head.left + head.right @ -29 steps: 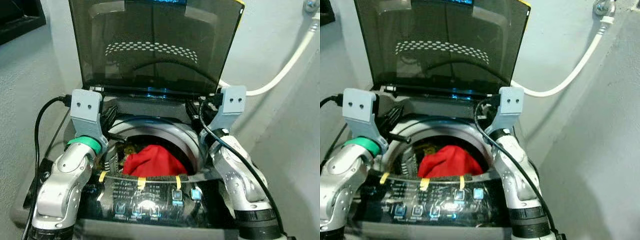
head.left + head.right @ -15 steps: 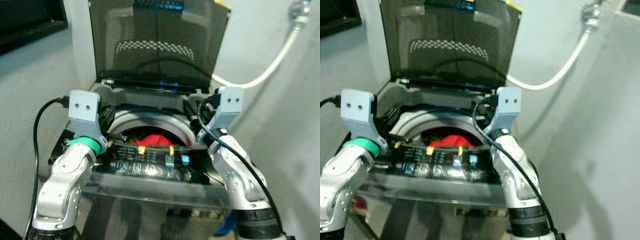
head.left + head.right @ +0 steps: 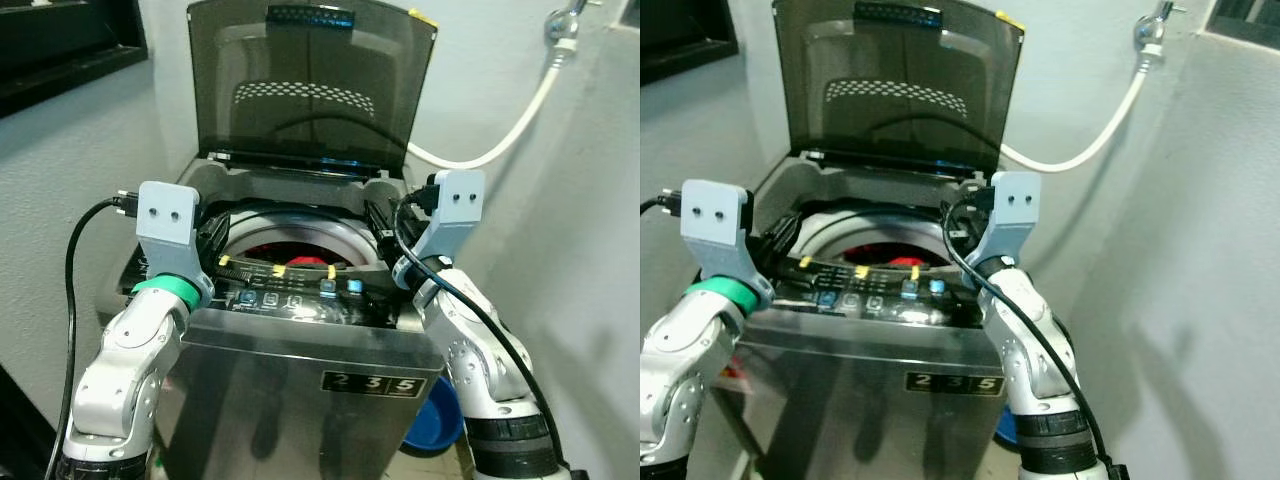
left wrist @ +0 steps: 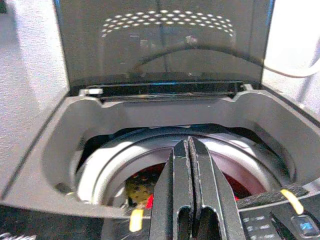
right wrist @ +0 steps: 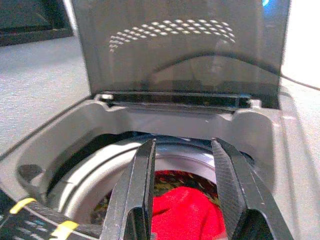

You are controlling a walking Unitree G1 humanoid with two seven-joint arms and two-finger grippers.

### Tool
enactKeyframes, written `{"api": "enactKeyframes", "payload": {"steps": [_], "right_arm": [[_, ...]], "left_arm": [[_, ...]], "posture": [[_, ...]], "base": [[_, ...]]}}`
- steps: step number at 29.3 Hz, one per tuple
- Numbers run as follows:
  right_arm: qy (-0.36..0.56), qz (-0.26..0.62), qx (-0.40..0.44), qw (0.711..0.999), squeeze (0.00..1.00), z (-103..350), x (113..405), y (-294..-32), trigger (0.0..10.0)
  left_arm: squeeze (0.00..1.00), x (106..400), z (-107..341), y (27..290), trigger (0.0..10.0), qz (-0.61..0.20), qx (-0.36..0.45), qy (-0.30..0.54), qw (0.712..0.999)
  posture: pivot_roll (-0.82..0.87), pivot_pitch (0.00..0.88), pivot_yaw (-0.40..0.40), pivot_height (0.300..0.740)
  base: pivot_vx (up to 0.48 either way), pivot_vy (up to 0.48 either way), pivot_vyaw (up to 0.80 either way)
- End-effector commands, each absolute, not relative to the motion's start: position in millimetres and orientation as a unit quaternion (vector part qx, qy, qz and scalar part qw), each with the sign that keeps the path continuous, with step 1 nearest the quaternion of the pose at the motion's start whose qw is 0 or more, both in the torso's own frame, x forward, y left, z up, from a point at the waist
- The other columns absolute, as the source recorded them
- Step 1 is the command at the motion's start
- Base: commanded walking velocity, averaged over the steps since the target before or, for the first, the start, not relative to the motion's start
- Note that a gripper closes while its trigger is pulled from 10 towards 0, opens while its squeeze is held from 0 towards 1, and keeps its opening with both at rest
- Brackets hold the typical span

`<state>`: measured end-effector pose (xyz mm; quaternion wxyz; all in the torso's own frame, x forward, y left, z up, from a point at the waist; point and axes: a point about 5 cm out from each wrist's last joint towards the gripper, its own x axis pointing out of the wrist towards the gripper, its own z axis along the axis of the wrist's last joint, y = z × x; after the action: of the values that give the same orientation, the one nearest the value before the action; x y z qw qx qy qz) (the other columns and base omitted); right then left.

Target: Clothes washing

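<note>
A top-loading washing machine stands before me with its smoked lid raised upright. A red garment lies in the drum, and a sliver of it shows over the control panel. Both arms are held up over the machine's front edge, pointing toward the drum opening. My left gripper is shut, its fingers pressed together with nothing between them. My right gripper is open above the red garment and apart from it.
A white hose runs from a tap on the back wall down behind the machine. A blue basin sits on the floor at the machine's right. Walls stand close on both sides.
The whole picture has shifted: the camera has drawn back from the drum, so the machine's front now shows. Both arms keep the same pose.
</note>
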<state>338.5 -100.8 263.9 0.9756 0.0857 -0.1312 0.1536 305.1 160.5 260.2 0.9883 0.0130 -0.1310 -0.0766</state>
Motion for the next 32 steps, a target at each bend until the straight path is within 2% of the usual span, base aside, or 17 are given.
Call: {"api": "enactKeyframes", "payload": {"steps": [1,14,21,25,32], "right_arm": [[-0.130,0.157,0.083,0.975,0.00,267.0,338.7,-98.4,10.0],[-0.125,0.151,0.078,0.977,0.00,265.9,339.0,-97.9,10.0],[-0.128,0.118,0.084,0.981,0.00,266.4,341.4,-108.7,10.0],[-0.140,0.103,0.057,0.983,0.00,268.9,341.5,-111.9,10.0],[-0.149,0.093,0.031,0.984,0.00,271.5,341.9,-113.7,10.0]], "left_arm": [[0.00,305.2,254.0,161.3,10.0,-0.075,0.008,-0.119,0.990],[0.00,304.2,250.3,163.0,10.0,-0.069,0.002,-0.115,0.991],[0.00,303.5,248.2,163.5,10.0,-0.065,0.001,-0.113,0.991],[0.00,304.2,249.9,163.9,10.0,-0.063,0.003,-0.117,0.991],[0.00,304.3,251.1,163.2,10.0,-0.064,0.004,-0.119,0.991]], "posture": [[0.02,0.030,-0.021,0.740],[0.01,0.032,-0.027,0.740],[0.01,0.034,-0.024,0.740],[0.01,0.034,-0.024,0.740],[0.01,0.033,-0.021,0.740]], "base": [[0.000,0.000,0.00],[0.000,0.000,0.00],[0.000,0.000,0.00],[0.000,0.000,0.00],[0.000,0.000,0.80]]}}
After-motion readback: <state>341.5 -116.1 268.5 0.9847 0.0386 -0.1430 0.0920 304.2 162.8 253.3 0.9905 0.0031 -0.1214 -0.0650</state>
